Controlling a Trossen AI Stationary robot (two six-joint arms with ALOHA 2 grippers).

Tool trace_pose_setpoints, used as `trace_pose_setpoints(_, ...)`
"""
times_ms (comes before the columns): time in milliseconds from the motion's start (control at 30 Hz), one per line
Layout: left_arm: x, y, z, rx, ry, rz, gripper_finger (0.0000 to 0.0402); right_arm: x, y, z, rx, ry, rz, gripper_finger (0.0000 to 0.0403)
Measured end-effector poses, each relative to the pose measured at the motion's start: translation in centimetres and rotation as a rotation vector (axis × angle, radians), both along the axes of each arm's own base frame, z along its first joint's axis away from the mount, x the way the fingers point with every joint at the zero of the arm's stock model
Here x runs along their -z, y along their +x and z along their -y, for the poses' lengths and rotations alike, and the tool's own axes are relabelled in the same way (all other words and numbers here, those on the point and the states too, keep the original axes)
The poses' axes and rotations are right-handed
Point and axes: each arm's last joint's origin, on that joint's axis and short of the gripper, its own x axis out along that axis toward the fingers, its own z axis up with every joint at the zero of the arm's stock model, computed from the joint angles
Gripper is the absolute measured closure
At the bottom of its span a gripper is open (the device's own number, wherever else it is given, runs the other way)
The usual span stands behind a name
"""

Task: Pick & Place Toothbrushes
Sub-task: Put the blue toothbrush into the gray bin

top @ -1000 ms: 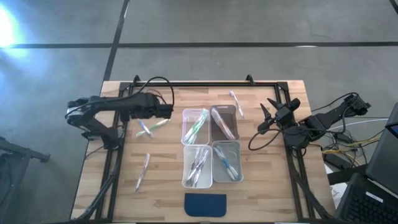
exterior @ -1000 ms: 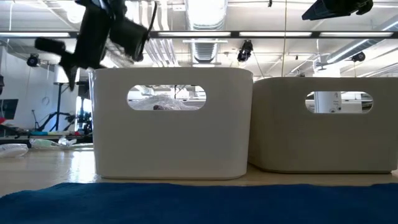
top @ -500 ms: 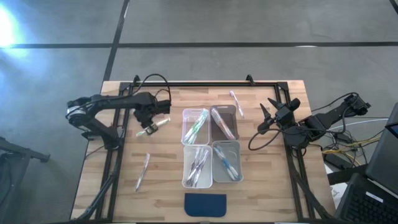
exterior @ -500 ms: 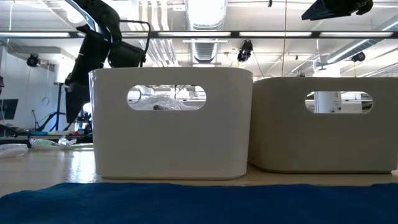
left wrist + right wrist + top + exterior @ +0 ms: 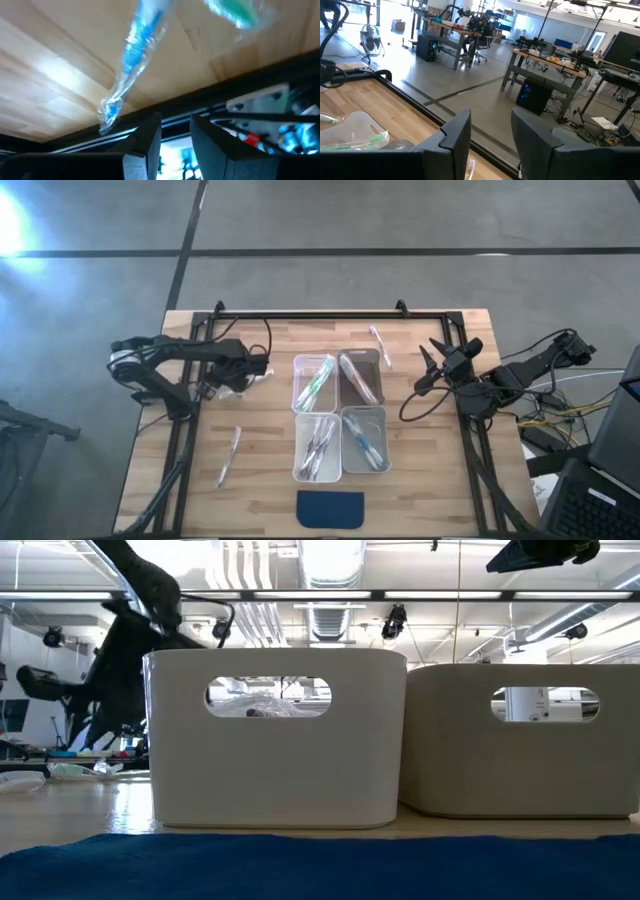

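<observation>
Left gripper (image 5: 262, 371) sits low over the table (image 5: 440, 480), near its left edge and just left of the bins, with its arm reaching in from that side. Its fingers (image 5: 145, 145) stand a narrow gap apart with nothing between them; the wrist view shows only table edge and frame in that gap. Two wrapped toothbrushes lie on the wood just in front of it: one with blue accents (image 5: 131, 52) and one with green accents (image 5: 235, 12). From above the pair shows as one pale patch (image 5: 225, 390) beside the gripper, not touching the fingers as far as can be told.

Right gripper (image 5: 428, 366) hangs near the table's right edge, raised off the surface, fingers (image 5: 452, 137) parted and empty, pointing out past the table edge toward the room.

Four clear bins (image 5: 340, 415) form a two-by-two block at the table's centre; each holds toothbrushes (image 5: 313, 383). One loose toothbrush (image 5: 229, 456) lies toward the front-left corner, well apart from the bins. Another (image 5: 380, 346) lies near the back edge, just right of the rear right bin. A dark blue pad (image 5: 331, 508) rests at the front edge, centred below the bins.
</observation>
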Motion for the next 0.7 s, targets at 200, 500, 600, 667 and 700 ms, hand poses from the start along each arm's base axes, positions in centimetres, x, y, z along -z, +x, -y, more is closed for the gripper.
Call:
trace_pose_setpoints(200,1.4,-0.7,0.2,0.104,-0.022,-0.032,0.0296,0.0,0.0,0.0,0.0,0.001,0.002,0.0283)
trace_pose_setpoints(500,2.1,0.3,-1.2,0.22,0.141,0.026,0.0296,0.0,0.0,0.0,0.0,0.002,0.002,0.0275)
trace_pose_setpoints(600,2.1,0.2,-1.6,0.213,0.139,0.027,0.0296,0.0,0.0,0.0,-0.002,0.003,0.002,0.0263)
trace_pose_setpoints(667,2.1,0.0,-1.9,0.195,0.139,0.025,0.0296,0.0,0.0,0.0,-0.002,0.003,0.002,0.0256)
trace_pose_setpoints(700,2.1,-0.2,-1.9,0.187,0.137,0.02,0.0296,0.0,0.0,0.0,-0.002,0.003,0.001,0.0252)
